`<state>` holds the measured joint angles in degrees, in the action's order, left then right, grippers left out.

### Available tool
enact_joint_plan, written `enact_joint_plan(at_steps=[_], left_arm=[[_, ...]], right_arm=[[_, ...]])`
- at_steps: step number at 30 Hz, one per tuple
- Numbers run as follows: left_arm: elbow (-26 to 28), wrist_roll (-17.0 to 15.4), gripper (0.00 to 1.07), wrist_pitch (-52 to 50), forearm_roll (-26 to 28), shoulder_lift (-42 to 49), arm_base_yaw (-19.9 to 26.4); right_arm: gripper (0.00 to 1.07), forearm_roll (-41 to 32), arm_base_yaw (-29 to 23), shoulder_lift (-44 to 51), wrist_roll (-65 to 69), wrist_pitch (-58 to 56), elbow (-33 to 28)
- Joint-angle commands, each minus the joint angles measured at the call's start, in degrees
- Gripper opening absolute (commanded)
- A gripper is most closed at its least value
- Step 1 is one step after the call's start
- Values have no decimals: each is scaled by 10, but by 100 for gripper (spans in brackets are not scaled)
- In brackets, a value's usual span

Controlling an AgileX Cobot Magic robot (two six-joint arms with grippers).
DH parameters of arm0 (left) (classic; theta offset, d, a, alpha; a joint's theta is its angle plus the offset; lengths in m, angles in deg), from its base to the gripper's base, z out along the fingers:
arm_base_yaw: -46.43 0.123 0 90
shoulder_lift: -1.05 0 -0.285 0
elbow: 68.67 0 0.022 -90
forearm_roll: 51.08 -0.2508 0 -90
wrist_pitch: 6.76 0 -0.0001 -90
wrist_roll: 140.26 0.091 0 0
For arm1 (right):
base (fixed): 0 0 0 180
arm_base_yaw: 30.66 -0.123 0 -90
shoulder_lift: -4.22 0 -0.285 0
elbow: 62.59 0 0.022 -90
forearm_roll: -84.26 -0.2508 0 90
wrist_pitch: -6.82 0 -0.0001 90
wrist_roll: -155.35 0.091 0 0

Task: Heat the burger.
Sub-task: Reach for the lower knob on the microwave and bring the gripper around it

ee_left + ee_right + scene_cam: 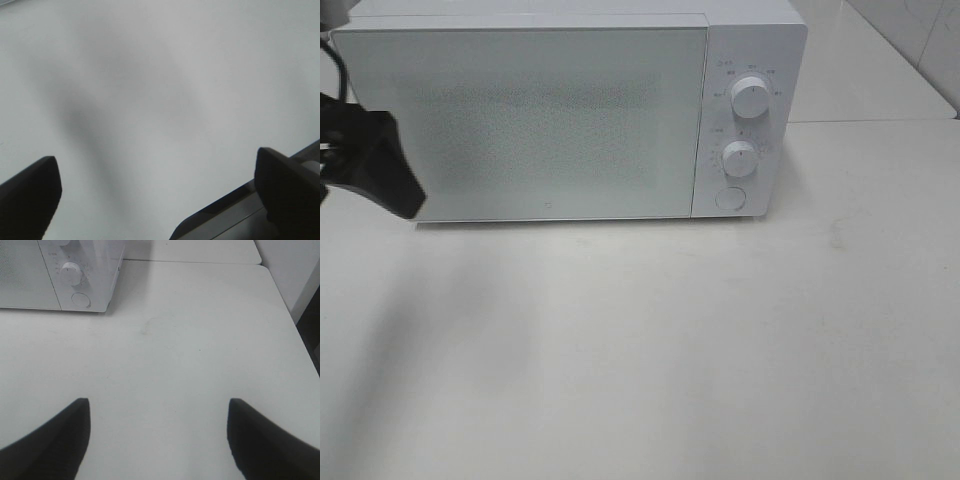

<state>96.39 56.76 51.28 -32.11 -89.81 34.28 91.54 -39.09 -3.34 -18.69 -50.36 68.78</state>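
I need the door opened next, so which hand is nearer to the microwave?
Left. The left hand is close in front of the microwave, at its door's left edge. The right hand hangs over the table, well back from the control-knob side.

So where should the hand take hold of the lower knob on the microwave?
Pinch the lower knob across its round rim, coming straight at the front of the microwave. It stands proud of the panel, both sides free; likely easiest for the open right hand.
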Motion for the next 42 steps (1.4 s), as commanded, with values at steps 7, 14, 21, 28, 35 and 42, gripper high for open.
enact_joint_plan(at_steps=[7,14,21,28,35,42], left_arm=[[-78,-44,99,15,-30,102,101],[-158,-70,99,14,-58,216,133],[-237,-107,99,12,-108,330,133],[-299,-137,99,12,-133,458,133],[-321,-132,99,33,-135,563,133],[-324,-132,99,35,-135,693,133]], right_arm=[[74,2,3,17,-2,2,-1],[74,2,3,17,-2,2,-1],[74,2,3,17,-2,2,-1],[74,2,3,17,-2,2,-1],[74,2,3,17,-2,2,-1],[74,2,3,17,-2,2,-1]])
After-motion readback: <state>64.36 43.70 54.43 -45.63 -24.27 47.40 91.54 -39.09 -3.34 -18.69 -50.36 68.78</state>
